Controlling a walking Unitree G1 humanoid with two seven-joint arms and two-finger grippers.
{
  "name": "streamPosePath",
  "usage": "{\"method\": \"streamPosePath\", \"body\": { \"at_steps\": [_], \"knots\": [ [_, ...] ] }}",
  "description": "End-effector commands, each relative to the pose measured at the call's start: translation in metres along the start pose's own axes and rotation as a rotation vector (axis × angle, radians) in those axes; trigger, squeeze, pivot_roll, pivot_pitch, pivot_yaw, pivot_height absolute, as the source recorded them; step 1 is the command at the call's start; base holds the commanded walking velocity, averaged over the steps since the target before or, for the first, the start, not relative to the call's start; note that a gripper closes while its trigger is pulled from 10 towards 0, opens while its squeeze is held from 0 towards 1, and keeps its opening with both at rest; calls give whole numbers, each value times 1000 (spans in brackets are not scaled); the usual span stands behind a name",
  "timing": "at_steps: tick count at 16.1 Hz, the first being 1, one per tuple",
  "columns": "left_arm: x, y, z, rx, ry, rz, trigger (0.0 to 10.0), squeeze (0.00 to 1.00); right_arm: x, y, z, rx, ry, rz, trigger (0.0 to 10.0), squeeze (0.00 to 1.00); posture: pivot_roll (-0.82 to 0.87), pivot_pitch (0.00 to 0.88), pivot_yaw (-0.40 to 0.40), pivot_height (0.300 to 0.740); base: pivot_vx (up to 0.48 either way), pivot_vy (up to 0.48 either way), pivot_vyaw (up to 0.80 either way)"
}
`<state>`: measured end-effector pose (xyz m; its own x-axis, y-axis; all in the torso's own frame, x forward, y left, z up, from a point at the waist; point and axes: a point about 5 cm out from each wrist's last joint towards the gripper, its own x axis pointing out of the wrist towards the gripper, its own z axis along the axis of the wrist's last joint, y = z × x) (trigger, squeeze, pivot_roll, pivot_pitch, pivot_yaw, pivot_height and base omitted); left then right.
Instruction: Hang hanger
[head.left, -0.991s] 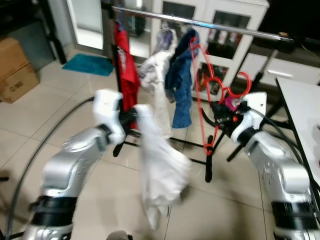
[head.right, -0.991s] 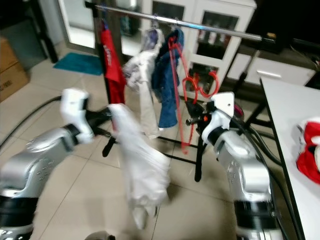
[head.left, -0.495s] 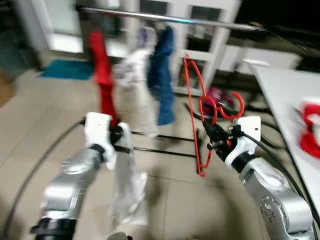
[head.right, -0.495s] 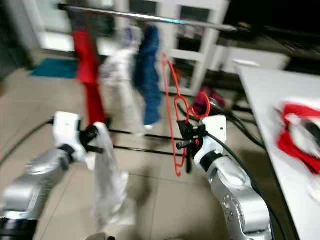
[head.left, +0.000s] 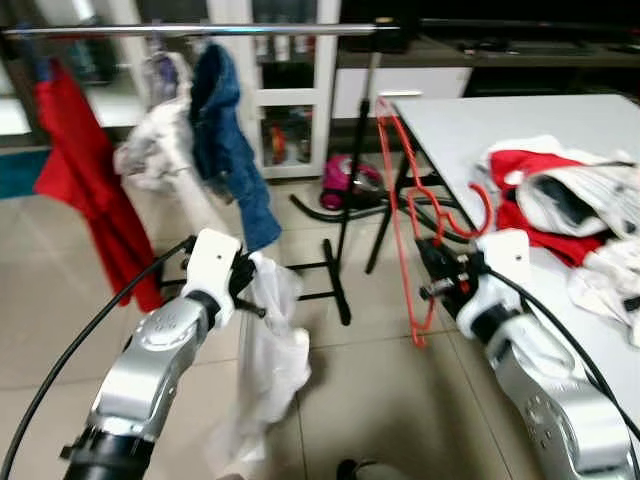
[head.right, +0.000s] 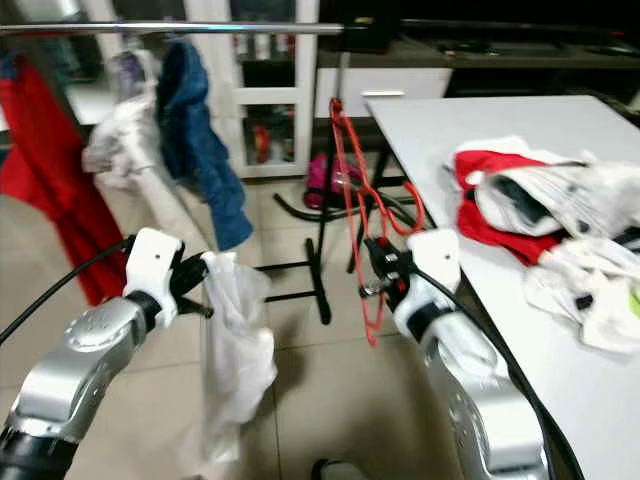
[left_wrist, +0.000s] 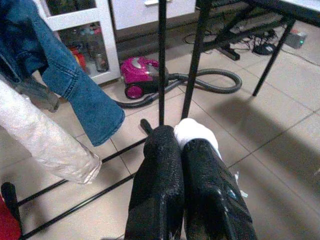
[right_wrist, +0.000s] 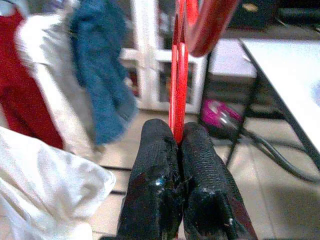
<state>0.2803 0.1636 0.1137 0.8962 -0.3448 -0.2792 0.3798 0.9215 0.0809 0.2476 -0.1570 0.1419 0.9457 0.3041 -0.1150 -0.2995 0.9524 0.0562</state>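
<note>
Stretching under everything is a floor (head.left: 380, 400) of pale beige tiles, with a white glass-fronted cabinet (head.left: 285, 90) at the back of the room. A white surface (head.left: 470, 125) runs along the robot's right side, carrying a heap of red and white clothes (head.left: 560, 195). A clothes rack (head.left: 345, 200) stands ahead on black legs, its silver rail (head.left: 200, 30) running level across the top of the head views. From that rail hang a red garment (head.left: 85, 180), a whitish garment (head.left: 160, 160) and a blue denim garment (head.left: 225, 150), side by side. A pink vacuum cleaner (left_wrist: 142, 82) with a grey hose lies on the tiles behind the rack's upright.

The left hand (head.left: 245, 285), raised in front of the robot, is pinched shut on a white garment (head.left: 270, 360); the cloth droops in a long fold from the fingers (left_wrist: 165, 165) down towards the floor, and a tuft of it pokes out between the fingertips in the left wrist view.

The right hand (head.left: 437, 280) is clamped tight on a red hanger (head.left: 405, 200), gripping its thin wire near the middle. The hanger is held in the air beside the edge of the surface, well below the rail and apart from it. Its long axis stands nearly upright: one corner points up near the rack's post, the other hangs down towards the tiles, and the hook (head.left: 478, 205) curls out sideways towards the surface.
</note>
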Motion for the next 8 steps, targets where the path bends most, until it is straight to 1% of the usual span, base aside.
{"method": "streamPosePath", "body": {
  "at_steps": [1, 2, 4, 5, 6, 7, 8],
  "knots": [
    [-2, -2, 15, 18, -63, -4, 10000, 0, -2, -5, 1, 15, 5, -37, 10000, 0, 5, 0, -13, 740, 0, 0, -775],
    [-4, -3, 17, 13, -71, -1, 10000, 0, -4, -6, 1, 20, 14, -51, 10000, 0, 10, 0, -17, 740, 0, 0, -775],
    [-5, -3, 17, 8, -87, -1, 10000, 0, -4, -7, 4, 17, -8, -65, 10000, 0, 14, 0, -25, 740, 0, 0, -775],
    [-5, -3, 19, 4, -99, 2, 10000, 0, -2, -6, 11, 56, -59, -70, 10000, 0, 16, 0, -30, 740, 0, 0, -775],
    [-5, -1, 20, -17, -109, 14, 10000, 0, 0, -4, 19, 99, -109, -63, 10000, 0, 16, 0, -34, 740, 0, 0, -775],
    [-4, -1, 21, -32, -117, 20, 10000, 0, 1, -4, 21, 67, -98, -60, 10000, 0, 15, 0, -36, 740, 0, 0, -781],
    [-4, -1, 21, -35, -118, 21, 10000, 0, 1, -3, 20, 60, -88, -53, 10000, 0, 15, 0, -35, 740, 0, 0, -781]
  ]
}}
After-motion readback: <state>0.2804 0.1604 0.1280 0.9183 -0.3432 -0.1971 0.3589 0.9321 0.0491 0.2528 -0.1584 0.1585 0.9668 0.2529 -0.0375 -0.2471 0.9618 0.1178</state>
